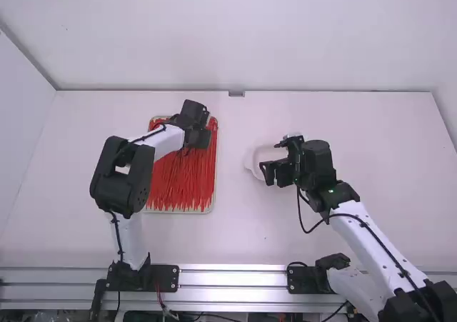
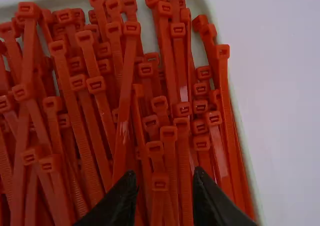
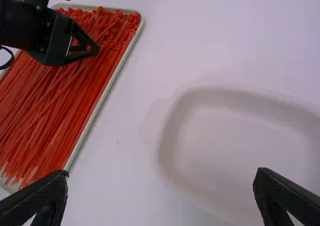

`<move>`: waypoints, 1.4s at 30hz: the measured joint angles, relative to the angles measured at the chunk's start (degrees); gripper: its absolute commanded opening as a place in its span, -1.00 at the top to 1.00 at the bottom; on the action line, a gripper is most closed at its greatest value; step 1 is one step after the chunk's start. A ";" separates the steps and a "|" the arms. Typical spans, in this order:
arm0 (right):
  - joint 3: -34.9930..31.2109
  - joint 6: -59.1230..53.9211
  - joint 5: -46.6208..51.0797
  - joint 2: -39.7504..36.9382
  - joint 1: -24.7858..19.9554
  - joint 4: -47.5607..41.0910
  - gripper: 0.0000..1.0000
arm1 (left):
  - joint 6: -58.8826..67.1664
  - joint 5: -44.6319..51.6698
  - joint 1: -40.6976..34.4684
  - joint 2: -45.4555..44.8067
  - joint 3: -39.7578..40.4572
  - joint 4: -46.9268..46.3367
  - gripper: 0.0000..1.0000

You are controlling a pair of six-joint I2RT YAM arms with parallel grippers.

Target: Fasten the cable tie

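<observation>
Cable ties (image 2: 125,85): heaped in your tray (image 3: 102,93) on the bench (image 1: 357,122). Left jaws: parted, straddling tie heads, likely to pick one. Right jaws: wide, poised above white dish (image 3: 235,146).

You have a shallow white dish (image 3: 235,136) on the white table (image 1: 371,122), right of the pale tray (image 3: 102,94), not touching it.
</observation>
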 measured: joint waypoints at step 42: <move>0.00 -0.04 0.02 0.00 1.53 -0.09 -0.98 | -0.02 -0.15 0.00 0.00 -3.58 5.51 0.64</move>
